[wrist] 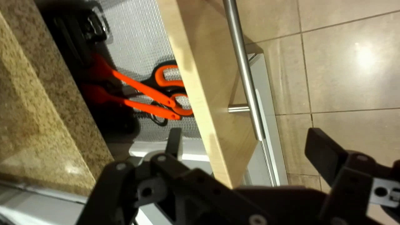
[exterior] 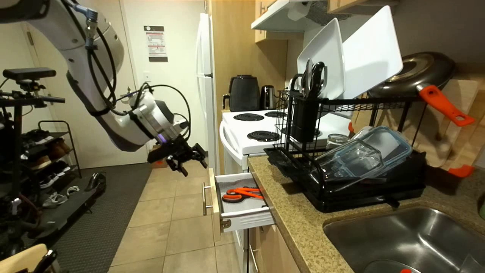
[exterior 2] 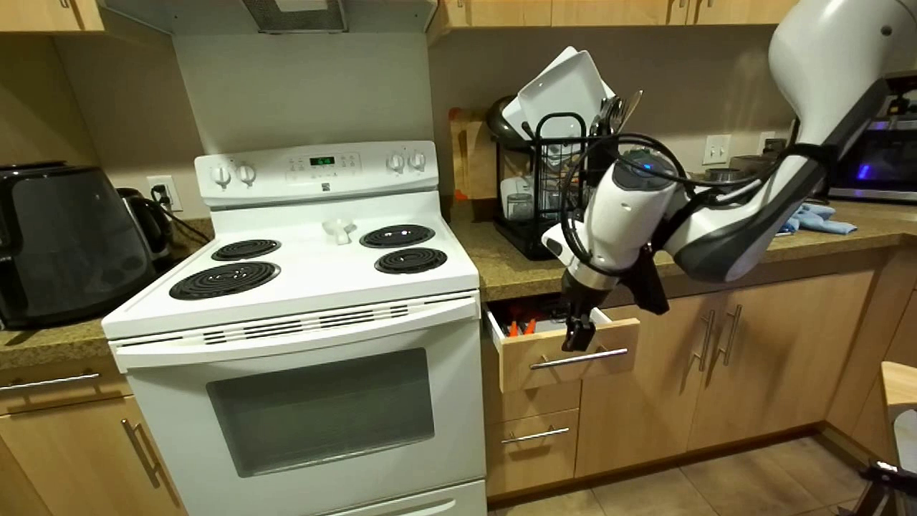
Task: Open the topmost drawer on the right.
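Claw gapes wide, its 2 fingers clear of the handle

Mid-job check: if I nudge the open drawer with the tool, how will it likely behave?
The drawer would probably slide rather than tip, since it extends from under the countertop. Its bar handle looks like smooth metal, so the tool might slip along it. The scissors may shift little, lying on a textured liner.
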Tool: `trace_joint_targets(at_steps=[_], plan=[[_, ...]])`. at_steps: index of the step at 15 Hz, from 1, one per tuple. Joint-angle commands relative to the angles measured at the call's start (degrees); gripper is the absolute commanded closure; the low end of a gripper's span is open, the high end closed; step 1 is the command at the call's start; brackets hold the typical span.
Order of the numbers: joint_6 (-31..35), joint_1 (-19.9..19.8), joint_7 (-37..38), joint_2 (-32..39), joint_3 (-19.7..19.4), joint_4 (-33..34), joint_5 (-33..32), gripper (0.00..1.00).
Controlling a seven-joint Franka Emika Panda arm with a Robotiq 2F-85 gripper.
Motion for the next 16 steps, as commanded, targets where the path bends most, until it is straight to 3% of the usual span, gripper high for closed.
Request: trace_joint_targets(at_steps=[1, 4, 5, 8, 10, 16], plan=[[-6.2, -6.3, -13.4, 1.2, 5.6, 6.0, 16.1, 0.0], [-12.7, -7.1, -19.9, 1.8, 6.7, 12.8, 24.9, 0.0], [-12.4, 2.0, -24.3, 0.2, -2.9, 14.3, 31.9, 0.0], [-16.0, 7.7, -36.6, 1.1, -8.5, 18.1, 44.9, 0.0], [-19.6, 10.6, -43.3, 1.7, -11.4, 19.8, 50.1, 0.0], [-26.9, 15.7, -48.8, 3.8, -19.0, 22.6, 49.6, 0.0]])
